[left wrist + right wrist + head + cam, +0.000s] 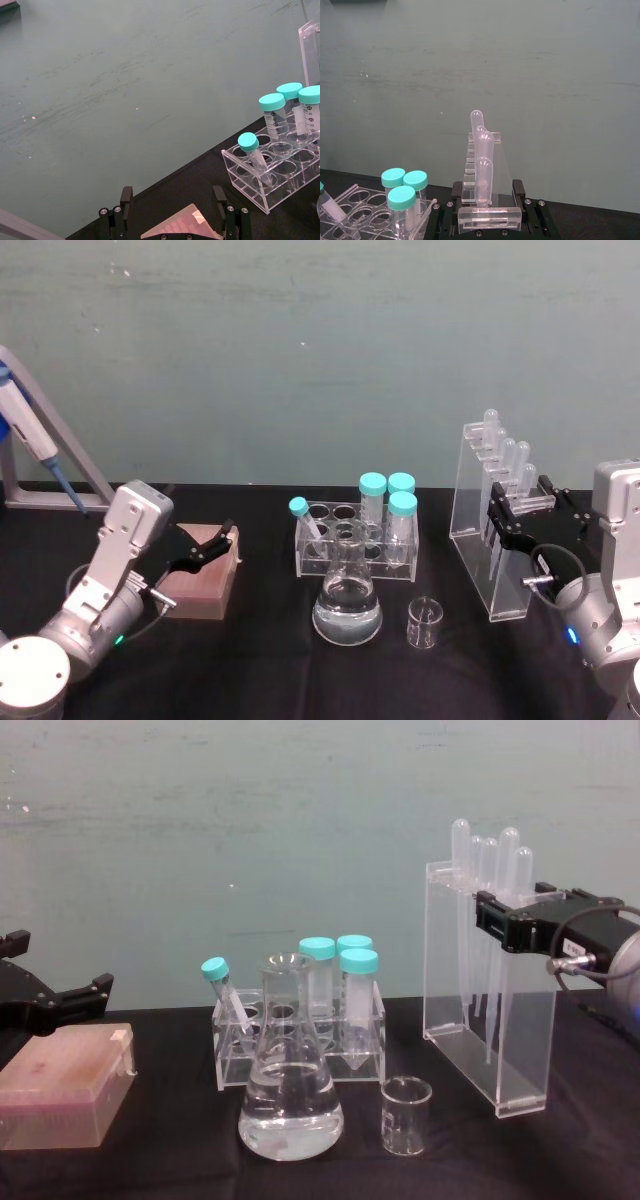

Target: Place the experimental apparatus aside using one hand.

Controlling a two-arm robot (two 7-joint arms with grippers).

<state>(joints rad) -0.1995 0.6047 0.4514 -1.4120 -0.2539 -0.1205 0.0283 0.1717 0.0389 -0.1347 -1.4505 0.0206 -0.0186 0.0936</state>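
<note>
Where the right gripper (505,515) sits: a black two-finger claw on a silver-grey arm, at the top edge of the tall clear acrylic rack (525,1060) and clenched on it. One finger (457,192) presses each side of the top bar.
Tall rack: flat glossy panels with sharp corners, long round-topped tubes hanging inside. It's upright on the table's right, and its foot looks to rest on the cloth.
Conical flask (347,610): smooth glass, wide base, narrow neck, clear liquid low down. Front and centre.
Small glass beaker (424,624): a straight-walled cylinder just right of the flask, not touching it.
Low clear rack (333,510): round holes and four teal-capped tubes, right behind the flask.
Left gripper (222,542): plain black, fingers spread wide, hovering over the pink translucent lidded box (60,1085) at the left.
Table (270,660): matte black cloth.
Room: open cloth between the beaker and the tall rack, and in front of both. The arm crowds the rack's right side.
</note>
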